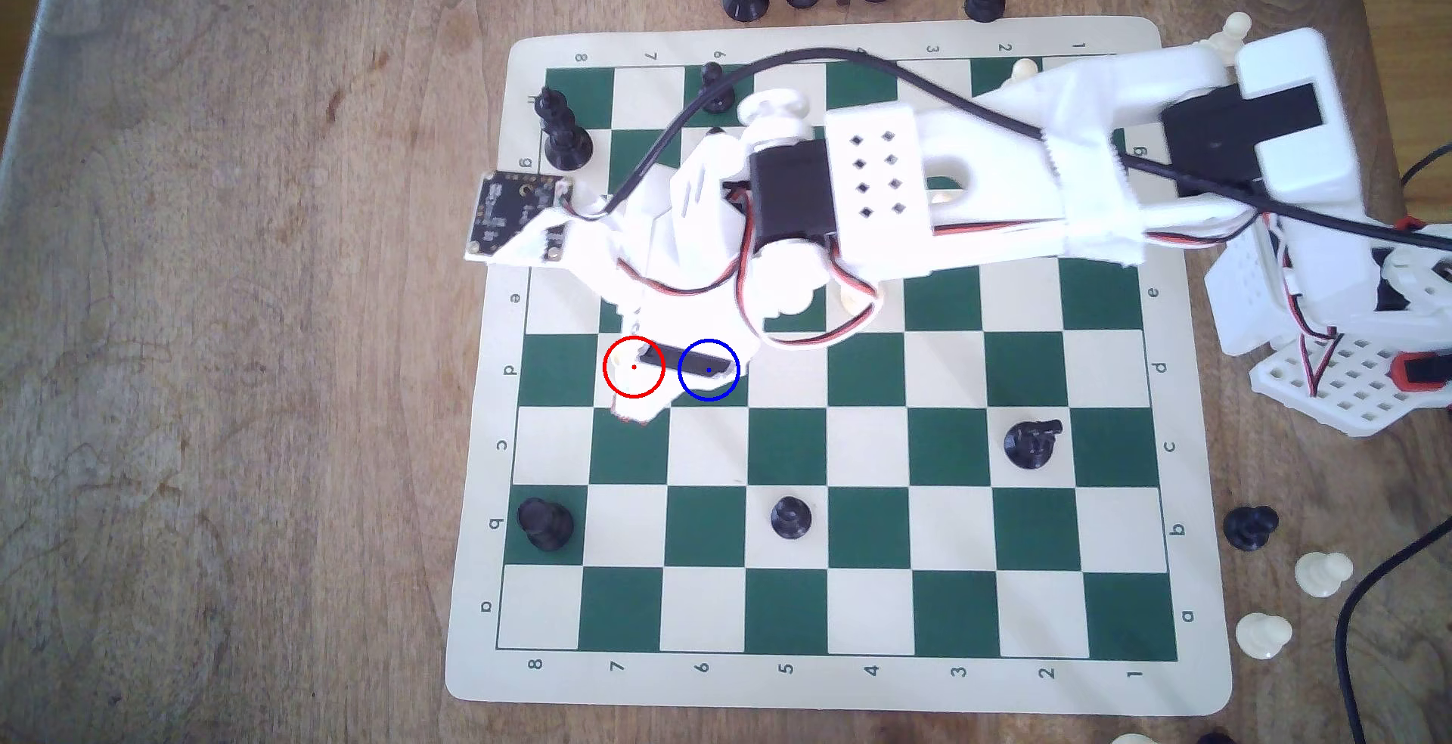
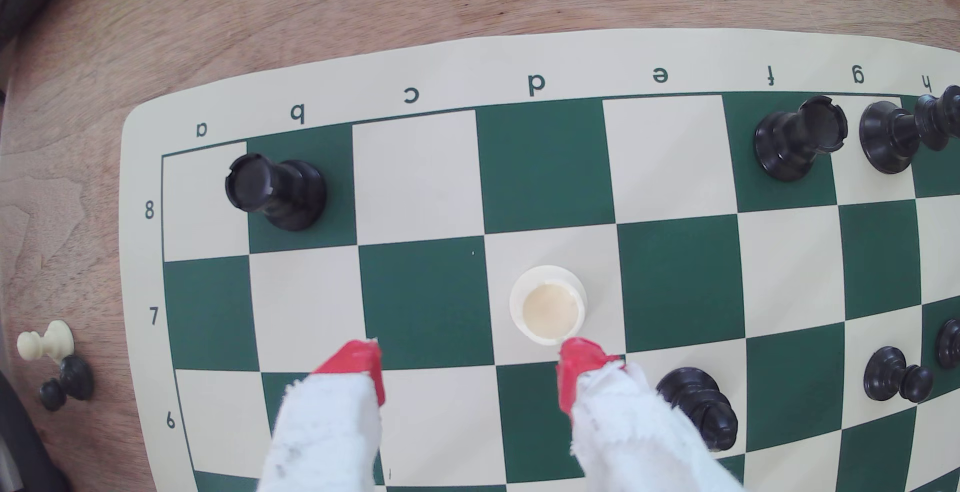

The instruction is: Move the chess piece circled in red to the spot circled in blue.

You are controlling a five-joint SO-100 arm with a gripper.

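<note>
- One cream-white chess piece (image 2: 548, 307) stands upright on the white square of file d, rank 7, as I read the board's labels in my wrist view; it is a pawn-like piece with a rounded, yellowish top.
- My gripper (image 2: 470, 362) hangs over the board with its jaws wide apart and holding nothing; one red fingertip (image 2: 577, 359) sits just beside the piece's base, the other over the dark square of file c.
- In the exterior view, the red ring (image 1: 634, 367) marks that white square, largely hidden under my arm (image 1: 872, 179).
- The spot (image 1: 709, 370), a dark green square ringed in blue, lies next to it towards the exterior view's right.
- A black rook (image 2: 275, 192) stands on b8, well apart from the gripper.
- The chessboard (image 1: 786, 681) rests on a wooden table (image 1: 236, 320).
</note>
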